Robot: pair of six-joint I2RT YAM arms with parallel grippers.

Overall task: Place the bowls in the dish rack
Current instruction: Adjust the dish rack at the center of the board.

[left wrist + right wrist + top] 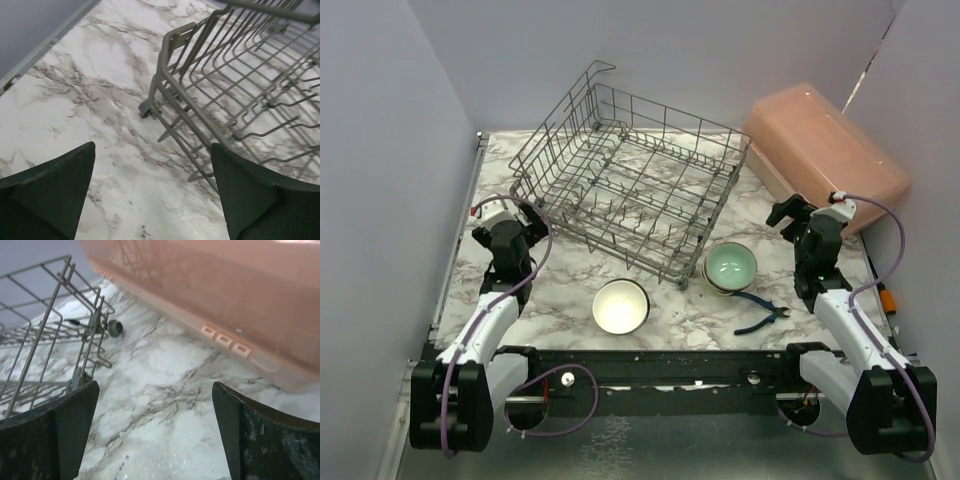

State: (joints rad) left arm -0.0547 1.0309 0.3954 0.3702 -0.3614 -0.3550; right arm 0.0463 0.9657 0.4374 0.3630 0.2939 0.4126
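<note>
Grey wire dish rack [625,190], pink see-through box [825,155], 1 mint green bowl [731,266], 1 cream bowl [620,305], blue-handled pliers [765,318], and a white marble tabletop [555,285] with grey veins.

Even soft overhead light, faint shadows, wrist views slightly blurred

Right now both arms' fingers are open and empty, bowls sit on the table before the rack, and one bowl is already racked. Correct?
No: the top view shows the dish rack with no bowl in it. The rest holds: left fingers and right fingers open and empty, mint green bowl and cream bowl in front of the rack.
</note>
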